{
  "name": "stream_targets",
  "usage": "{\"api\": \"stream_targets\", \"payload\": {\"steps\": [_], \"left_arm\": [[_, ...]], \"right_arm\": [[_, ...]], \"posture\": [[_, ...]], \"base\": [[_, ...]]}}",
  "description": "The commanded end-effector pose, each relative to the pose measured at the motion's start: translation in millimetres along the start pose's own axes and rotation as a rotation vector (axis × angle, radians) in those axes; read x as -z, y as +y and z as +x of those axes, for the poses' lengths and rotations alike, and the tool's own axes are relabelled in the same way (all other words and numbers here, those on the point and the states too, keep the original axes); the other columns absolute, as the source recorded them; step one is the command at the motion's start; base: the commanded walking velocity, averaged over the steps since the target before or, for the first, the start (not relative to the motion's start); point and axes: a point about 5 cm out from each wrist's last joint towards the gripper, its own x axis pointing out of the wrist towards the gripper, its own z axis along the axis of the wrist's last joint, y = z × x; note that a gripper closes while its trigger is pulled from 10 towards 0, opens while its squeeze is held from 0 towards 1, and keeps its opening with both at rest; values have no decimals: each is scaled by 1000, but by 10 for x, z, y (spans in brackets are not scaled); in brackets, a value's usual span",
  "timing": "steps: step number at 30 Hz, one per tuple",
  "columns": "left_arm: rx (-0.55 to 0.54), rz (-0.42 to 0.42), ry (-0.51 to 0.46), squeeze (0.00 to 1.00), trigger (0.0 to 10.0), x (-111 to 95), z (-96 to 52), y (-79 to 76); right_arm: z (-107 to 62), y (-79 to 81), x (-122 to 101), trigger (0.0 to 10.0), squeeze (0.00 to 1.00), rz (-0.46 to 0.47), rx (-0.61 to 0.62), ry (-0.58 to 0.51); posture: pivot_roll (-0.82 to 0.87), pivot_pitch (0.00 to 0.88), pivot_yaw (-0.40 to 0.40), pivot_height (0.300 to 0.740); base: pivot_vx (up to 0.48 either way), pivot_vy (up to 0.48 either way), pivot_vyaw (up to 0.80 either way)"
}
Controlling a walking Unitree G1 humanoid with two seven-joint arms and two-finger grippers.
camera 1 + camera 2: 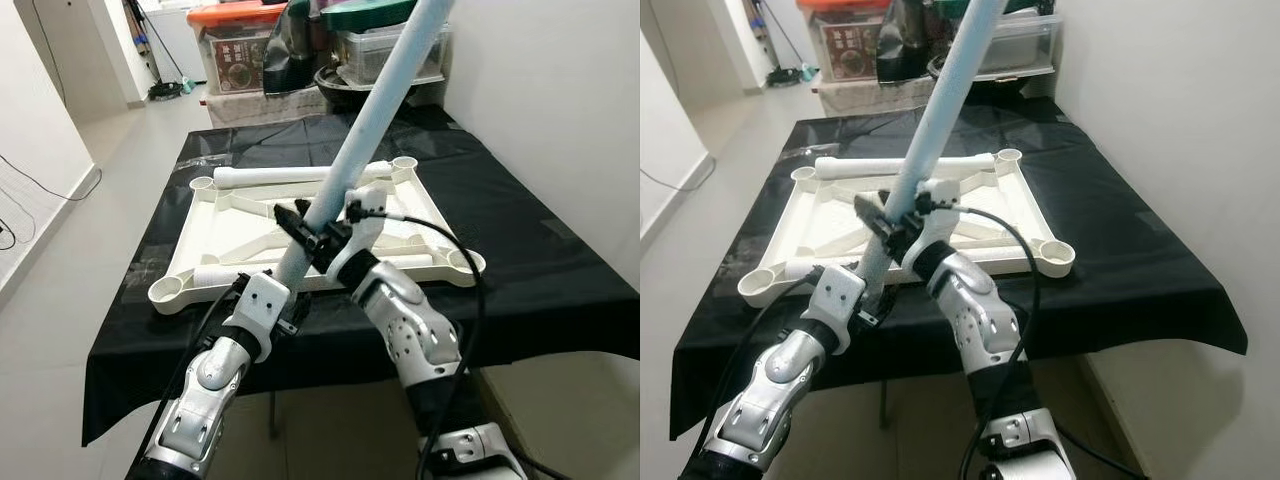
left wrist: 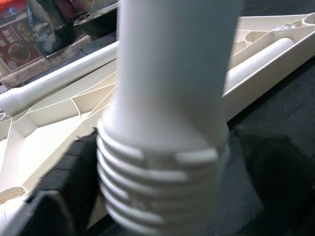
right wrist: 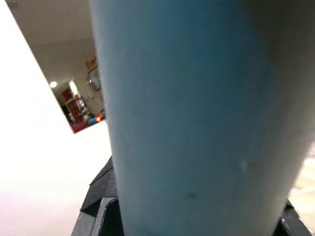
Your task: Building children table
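Observation:
A long pale blue table leg slants up and to the right over the table's near edge. My right gripper is shut on its shaft, and my left gripper is open around it lower down, at the threaded end. Behind them the white tabletop lies upside down on the black cloth, with round sockets at its corners. One white leg rests along its far edge, and another white leg lies along its near edge.
Plastic storage boxes and a dark pot are stacked beyond the table's far end. A white wall runs close along the right side. Open floor lies to the left, with a cable by the wall.

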Motion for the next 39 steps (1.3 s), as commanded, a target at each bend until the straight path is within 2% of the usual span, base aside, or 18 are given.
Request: {"api": "stream_targets", "payload": {"steps": [1,7,8,21,22,28,30,31,39], "left_arm": [[12,-11,38,1000,10000,94,-40,-13],[8,7,57,1000,10000,122,-62,1],[-5,-4,64,0,10000,141,-101,6],[-81,-47,84,0,10000,214,-351,-72],[-115,-57,74,0,10000,185,-416,-89],[-160,-63,58,0,10000,148,-496,-114],[-236,-91,33,0,10000,85,-590,-121],[-258,-91,27,0,10000,58,-615,-116],[-316,-88,5,0,10000,-12,-656,-82]], "right_arm": [[77,90,-110,0,0,-2,-33,-61],[90,25,-162,0,0,-16,-10,-76],[87,-32,-202,0,0,-27,12,-89],[9,-286,-308,0,0,-103,138,-121],[-26,-341,-324,0,0,-121,166,-124],[-70,-400,-355,0,0,-156,210,-136],[-114,-451,-382,0,0,-189,259,-143],[-131,-468,-379,10000,0,-204,277,-138],[-196,-516,-342,10000,0,-235,311,-119]], "posture": [[-49,0,56,740],[-57,0,68,740],[-56,0,69,740],[-54,0,69,740],[-52,0,61,740],[-48,0,53,740],[-48,0,53,740],[-46,0,47,740],[-47,0,43,740]], "base": [[0,0,0],[0,0,0],[0,0,0],[0,0,0],[0,0,0],[0,0,0],[0,0,0],[0,0,0],[0,0,0]]}}
